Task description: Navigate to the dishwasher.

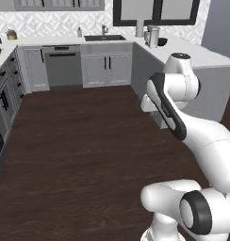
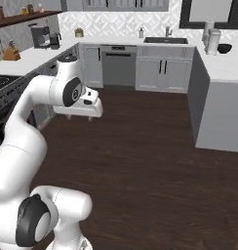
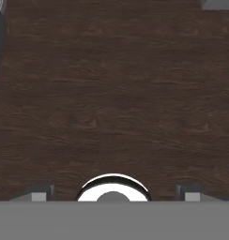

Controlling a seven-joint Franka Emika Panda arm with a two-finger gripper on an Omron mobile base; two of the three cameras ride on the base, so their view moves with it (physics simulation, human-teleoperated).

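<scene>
Dishwasher (image 1: pixel 63 66) (image 2: pixel 118 66): dark grey flat front, horizontal black bar handle, door closed, far wall, well across floor.

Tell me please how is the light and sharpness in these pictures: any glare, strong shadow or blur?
Left base view: even, flat light, no glare on the dishwasher, and slightly soft detail. Right base view: the same soft rendering, with the dark wood floor matte and without hard shadows. Hand view: floor grain a little blurred, and a bright highlight on the round white part at the bottom.
</scene>
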